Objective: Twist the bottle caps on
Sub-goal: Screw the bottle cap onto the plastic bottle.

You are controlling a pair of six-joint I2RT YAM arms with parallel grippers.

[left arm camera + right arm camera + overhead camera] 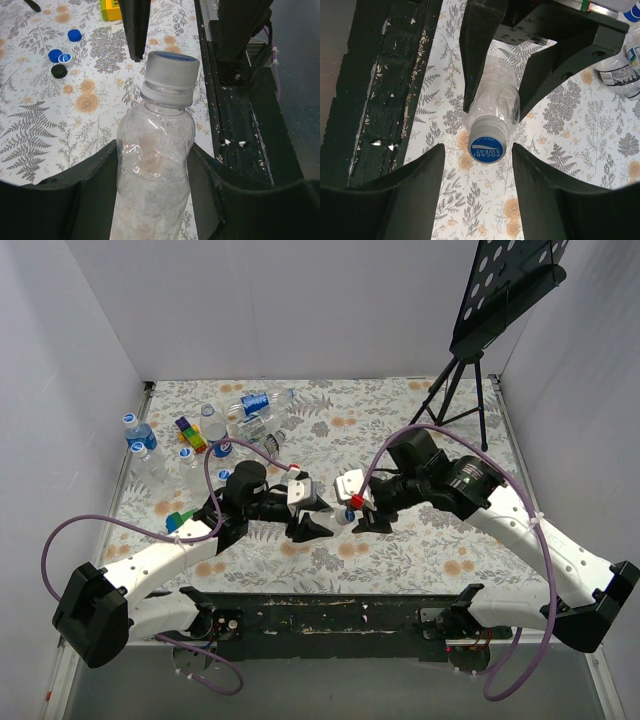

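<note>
A floral-patterned bench [420,550] is seen between white walls, with spare bottles [255,402] clustered at its far left corner and loose caps [74,35] lying on it. Over its near middle a clear bottle [150,150] is clamped by the left gripper [151,170], a blue-topped cap [486,145] seated on its neck. That cap is flanked by the right gripper [477,152], held apart with gaps either side.

Bright even light, soft shadows, mild fisheye at edges

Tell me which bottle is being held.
The bottle clamped in the left pincer, between the arms; the other bottles sit loose at the far left.
</note>
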